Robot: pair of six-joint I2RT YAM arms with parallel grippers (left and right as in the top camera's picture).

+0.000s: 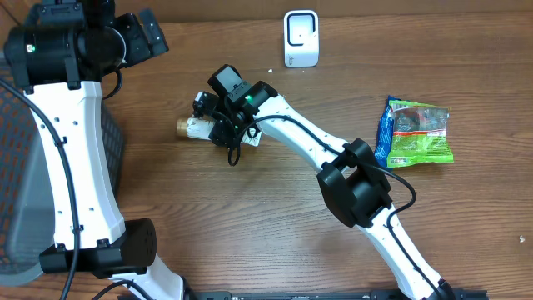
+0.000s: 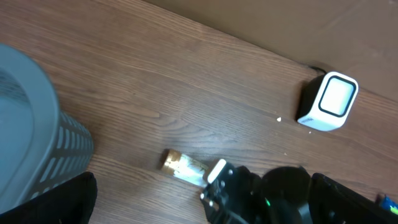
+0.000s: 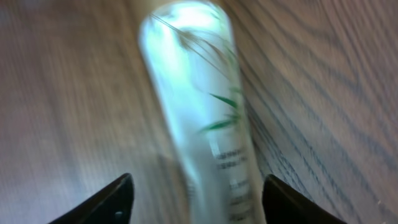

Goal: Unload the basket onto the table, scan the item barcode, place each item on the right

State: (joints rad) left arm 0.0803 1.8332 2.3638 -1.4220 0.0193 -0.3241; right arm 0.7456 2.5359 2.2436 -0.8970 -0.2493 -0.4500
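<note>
The little bottle lies on its side left of centre with the right gripper straddling it, jaws apart and not gripping yet, so I'd guess it's mid-pickup and next needs a squeeze, a lift, then the barcode shown to the far scanner.

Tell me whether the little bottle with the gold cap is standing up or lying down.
Lying down: the bottle stretches sideways along the table, gold cap pointing left in the overhead view.

Evenly lit scene; right wrist view blurred, glare on bottle.
</note>
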